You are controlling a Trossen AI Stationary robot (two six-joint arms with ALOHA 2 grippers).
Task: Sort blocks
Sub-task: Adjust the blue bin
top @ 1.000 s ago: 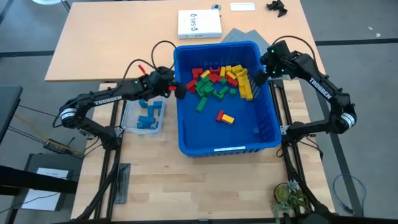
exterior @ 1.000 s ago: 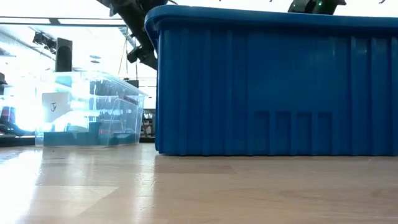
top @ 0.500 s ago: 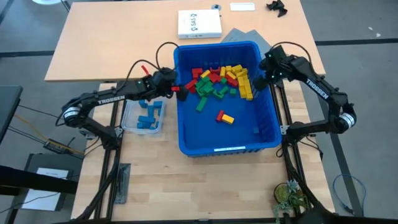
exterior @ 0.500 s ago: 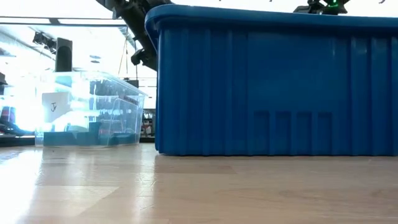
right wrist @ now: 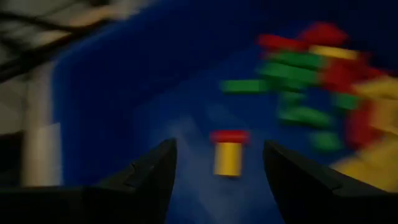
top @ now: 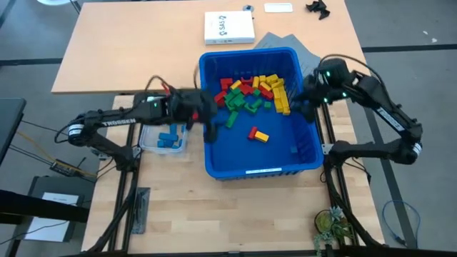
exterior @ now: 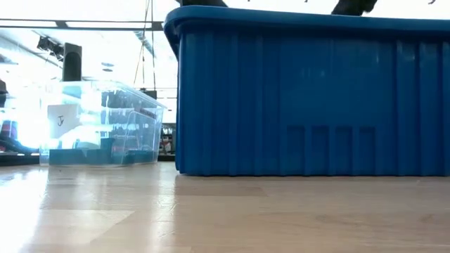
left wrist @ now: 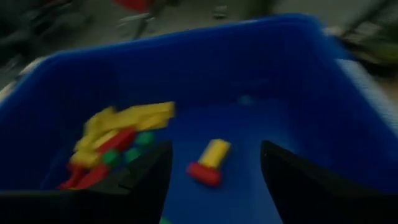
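While the left gripper (left wrist: pixel 214 180) hung beside the bin's (top: pixel 214 168) wall by the tub (top: pixel 150 145) a second ago, it has now swung over that rim and looks down inside; the right gripper (right wrist: pixel 217 180), which sat over the heap at the opposite rim, has drawn back a little and turned toward the floor of the bin. Both arms show motion blur, so they appear mid-swing. This reads as both arms rising together, empty, with the sorting far from done.

Each gripper's fingers stand well apart, slightly narrower than a moment ago, with nothing between them and touching nothing.

Just ahead of both, framed between each pair of fingers, lies the red-and-yellow pair (top: pixel 258 134), alone on the bare blue floor; neither arm is going for it. Beyond it from the left gripper, and off to one side of the right, sits the heap (top: pixel 253 93) of red, yellow and green blocks. Behind the left gripper, the tub holds blue blocks (top: pixel 169 135).
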